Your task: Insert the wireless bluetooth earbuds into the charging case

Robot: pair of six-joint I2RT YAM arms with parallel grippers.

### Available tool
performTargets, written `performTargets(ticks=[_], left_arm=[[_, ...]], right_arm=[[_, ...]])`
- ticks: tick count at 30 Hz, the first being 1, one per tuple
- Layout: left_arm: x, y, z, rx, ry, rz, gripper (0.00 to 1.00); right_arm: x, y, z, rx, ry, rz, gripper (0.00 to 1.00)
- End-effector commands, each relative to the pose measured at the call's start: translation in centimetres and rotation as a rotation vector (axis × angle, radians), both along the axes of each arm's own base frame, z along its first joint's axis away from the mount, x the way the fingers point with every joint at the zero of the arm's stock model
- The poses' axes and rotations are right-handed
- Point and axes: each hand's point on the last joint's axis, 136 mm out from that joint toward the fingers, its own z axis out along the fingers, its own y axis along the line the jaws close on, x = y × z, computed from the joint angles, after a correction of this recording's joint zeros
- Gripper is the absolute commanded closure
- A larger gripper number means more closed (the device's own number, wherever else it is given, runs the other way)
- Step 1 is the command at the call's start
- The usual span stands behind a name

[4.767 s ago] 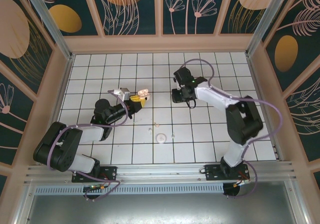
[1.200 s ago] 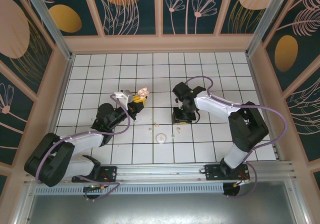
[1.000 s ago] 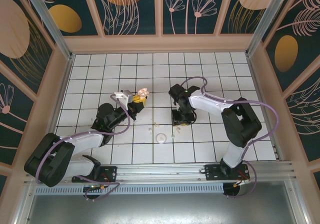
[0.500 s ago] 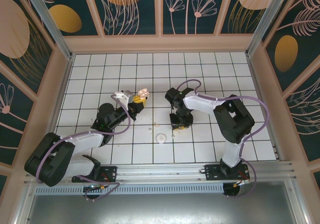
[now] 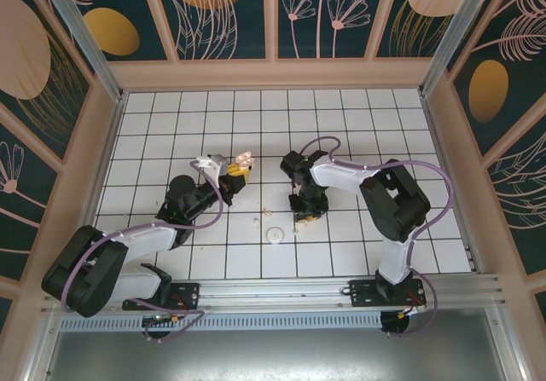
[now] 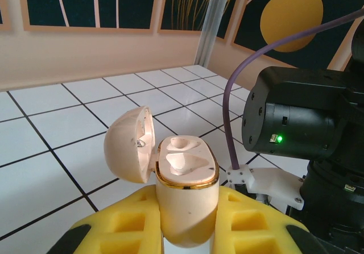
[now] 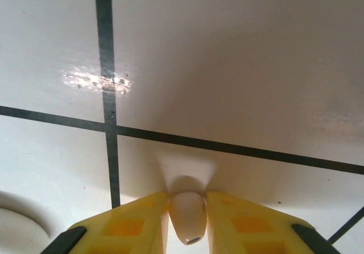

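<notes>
**Top external.** Located charging case raised off the table in left gripper, near the middle of the grid. Located right gripper pointing down at the tiles, right of the case and closer to the arm bases, well apart from it. Spotted a pale speck, taken for the second earbud, loose on a tile left of the right gripper, with a round pale disc just beside it. Cannot judge either jaw opening from up here.

**Left wrist.** Found left gripper closed down hard on the case, yellow pads pressing both sides of its lower body. Noted case upright, lid hinged back to the left, two moulded wells facing up, both apparently vacant. Noted right arm's black wrist housing near on the right.

**Right wrist.** Found right gripper narrowed to a slim gap, yellow pads against both flanks of one earbud. Noted long axis in line with the fingers, rounded end toward the tile. Cannot tell whether lifted or resting. Glimpsed disc rim at lower left.

**Judgement.** Coming move likely turns on the case lying left of and beyond the right gripper, wells upward. Expect a carry across, then a turn of the earbud to match a well.
</notes>
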Motion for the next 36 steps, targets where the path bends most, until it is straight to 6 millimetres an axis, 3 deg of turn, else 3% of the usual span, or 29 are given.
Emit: performTargets(ticks=[1, 6, 10, 17, 21, 25, 28, 33, 36], left_arm=[[0.3, -0.4, 0.8, -0.014, -0.02, -0.008, 0.87], [0.1, -0.5, 1.2, -0.019, -0.037, -0.017, 0.88], [-0.6, -0.8, 2.5, -0.035, -0.101, -0.055, 0.9], [-1.7, -1.2, 5.2, -0.003, -0.286, -0.107, 0.89], [-1.8, -1.6, 6.2, 0.066, -0.363, -0.134, 0.89], [-1.8, -1.5, 7.2, 0.088, -0.43, -0.115, 0.9], [-1.6, -1.6, 7.8, 0.107, -0.461, -0.1, 0.89], [-1.4, -1.8, 8.2, 0.11, -0.486, -0.105, 0.89], [-1.3, -1.7, 8.7, 0.091, -0.49, -0.097, 0.89]], right_arm=[[1.3, 0.3, 0.1, -0.014, -0.06, 0.021, 0.78], [2.6, 1.1, 1.6, 0.041, -0.141, -0.012, 0.79], [5.0, 2.9, 4.5, 0.167, -0.262, -0.079, 0.79], [9.4, 5.7, 13.8, 0.427, -0.573, -0.127, 0.79], [10.9, 6.2, 20.6, 0.516, -0.726, -0.122, 0.8], [11.1, 7.0, 26.5, 0.635, -0.878, -0.086, 0.8], [10.5, 7.6, 29.3, 0.741, -0.933, -0.059, 0.8], [9.6, 9.0, 32.3, 0.882, -0.999, -0.009, 0.79], [9.1, 10.0, 32.7, 0.949, -1.007, 0.014, 0.79]])
